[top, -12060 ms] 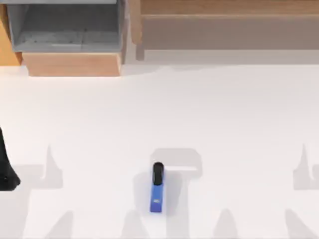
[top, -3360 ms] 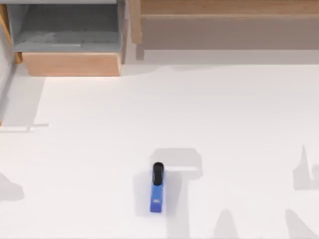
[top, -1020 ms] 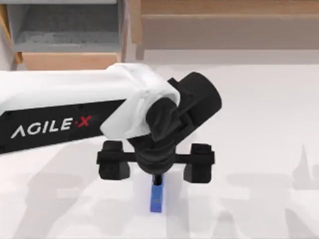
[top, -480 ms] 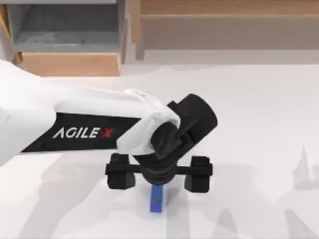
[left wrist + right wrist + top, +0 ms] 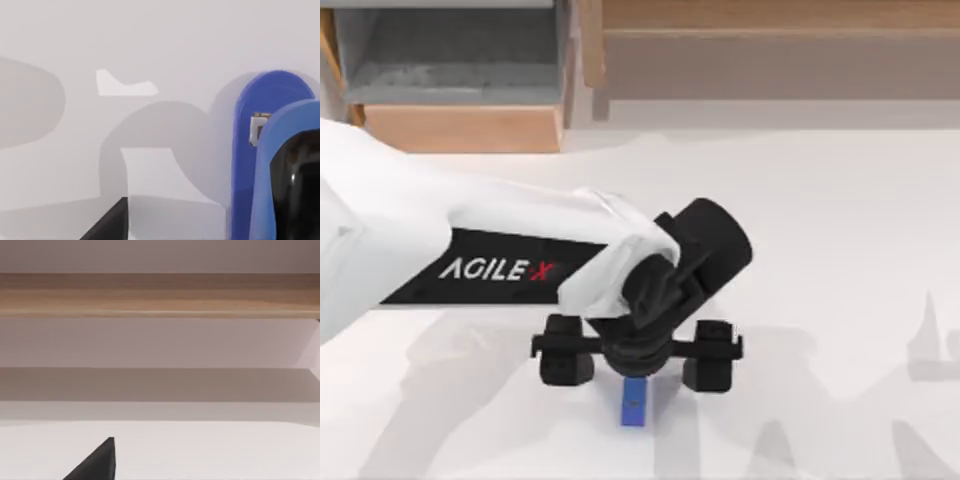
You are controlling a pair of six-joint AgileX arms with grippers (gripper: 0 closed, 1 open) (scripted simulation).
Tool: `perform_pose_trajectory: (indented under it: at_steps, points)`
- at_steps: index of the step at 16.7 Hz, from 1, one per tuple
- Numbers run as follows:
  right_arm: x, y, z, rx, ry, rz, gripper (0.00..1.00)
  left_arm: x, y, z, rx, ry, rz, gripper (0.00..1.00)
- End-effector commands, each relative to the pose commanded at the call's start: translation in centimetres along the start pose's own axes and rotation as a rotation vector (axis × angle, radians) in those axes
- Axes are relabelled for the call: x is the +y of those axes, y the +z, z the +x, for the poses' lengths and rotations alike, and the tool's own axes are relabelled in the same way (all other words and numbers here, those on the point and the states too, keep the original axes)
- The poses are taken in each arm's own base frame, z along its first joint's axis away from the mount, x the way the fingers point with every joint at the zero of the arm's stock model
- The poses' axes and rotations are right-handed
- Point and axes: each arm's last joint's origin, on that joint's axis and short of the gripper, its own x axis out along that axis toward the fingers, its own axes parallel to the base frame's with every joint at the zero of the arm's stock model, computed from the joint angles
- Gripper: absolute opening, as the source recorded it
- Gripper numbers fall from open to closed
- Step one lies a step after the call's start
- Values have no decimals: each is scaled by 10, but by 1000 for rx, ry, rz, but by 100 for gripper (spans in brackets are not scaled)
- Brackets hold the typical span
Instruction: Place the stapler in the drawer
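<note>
Ahead of me, at twelve o'clock, a long brown wooden cabinet (image 5: 160,295) runs across. The white table (image 5: 210,450) lies under it. One dark fingertip (image 5: 97,462) of mine pokes in near seven o'clock.

Left gripper (image 5: 636,368) has dropped lower over the stapler (image 5: 635,405)

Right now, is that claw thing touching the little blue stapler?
No. In the top view the left end effector sits directly over the stapler, with visible gaps between its open fingers and the stapler.
</note>
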Motion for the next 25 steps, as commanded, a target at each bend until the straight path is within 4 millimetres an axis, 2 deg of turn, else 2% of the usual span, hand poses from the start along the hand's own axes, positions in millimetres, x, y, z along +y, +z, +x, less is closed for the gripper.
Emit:
perform_pose_trajectory:
  at_steps: [10,20,25]
  points:
    - [0,0,0,0,0,0,100,0,0,0,0,0,0,2]
    - [0,0,0,0,0,0,100,-1,0,-2,-2,-5,2,0]
    - [0,0,0,0,0,0,100,-1,4,-25,3,-1,3,0]
